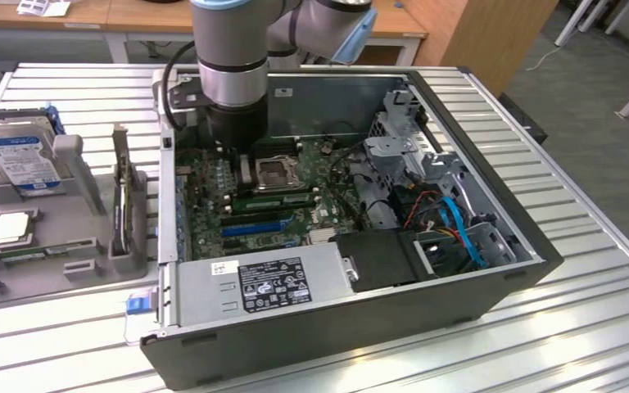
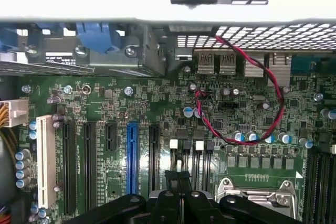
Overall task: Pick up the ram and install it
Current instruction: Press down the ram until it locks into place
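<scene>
The gripper [image 2: 178, 195] is closed, its black fingers [image 2: 167, 200] pressed together, and nothing can be seen held between them. In the exterior view the gripper [image 1: 236, 147] hangs straight down from the arm [image 1: 233, 57] inside the open computer case [image 1: 457, 295], at the far left part of the motherboard [image 1: 210, 221] and just beside the CPU socket [image 1: 276, 172]. The wrist view looks along the green board [image 2: 105, 103]: a blue expansion slot [image 2: 132, 156] and black ones beside it, a white slot [image 2: 45, 161], a red and black twisted wire [image 2: 262, 77] looping over the capacitors, and the metal frame of the socket [image 2: 257, 190] close to the fingertips. The ram [image 1: 124, 205] appears to be the thin stick standing on its edge in the grey parts tray [image 1: 30, 286] outside the case, on the exterior view's left, well apart from the gripper. Farther left on that tray stands a hard drive [image 1: 22, 155] with a blue label. At the near side of the case lies the silver power supply [image 1: 265, 282] with its label up, and blue cables [image 1: 457, 225] run along the right side. Case and tray both rest on a ribbed metal table [image 1: 576, 327].
</scene>
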Action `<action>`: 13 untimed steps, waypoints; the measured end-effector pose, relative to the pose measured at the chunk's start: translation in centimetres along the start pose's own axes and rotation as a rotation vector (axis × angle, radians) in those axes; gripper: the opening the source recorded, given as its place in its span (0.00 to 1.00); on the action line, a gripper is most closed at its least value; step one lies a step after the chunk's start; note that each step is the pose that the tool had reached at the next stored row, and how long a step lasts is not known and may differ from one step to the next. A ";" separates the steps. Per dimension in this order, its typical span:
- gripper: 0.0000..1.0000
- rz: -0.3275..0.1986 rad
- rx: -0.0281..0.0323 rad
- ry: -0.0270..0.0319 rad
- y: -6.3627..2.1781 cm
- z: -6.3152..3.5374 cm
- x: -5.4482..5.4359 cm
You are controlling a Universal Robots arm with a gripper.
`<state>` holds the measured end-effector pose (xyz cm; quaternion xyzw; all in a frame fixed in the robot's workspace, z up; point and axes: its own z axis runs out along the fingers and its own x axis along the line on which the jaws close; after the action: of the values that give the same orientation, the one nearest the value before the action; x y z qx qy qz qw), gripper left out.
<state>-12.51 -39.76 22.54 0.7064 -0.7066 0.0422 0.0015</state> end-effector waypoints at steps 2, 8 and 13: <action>0.11 0.000 -0.0002 0.0003 0.02 0.21 0.0; 0.11 0.000 0.0003 -0.0005 -0.04 -0.76 0.1; 0.11 0.000 0.0003 -0.0006 -0.10 -1.63 0.1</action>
<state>-12.51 -39.76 24.17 0.7064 -0.7066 0.0421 0.0012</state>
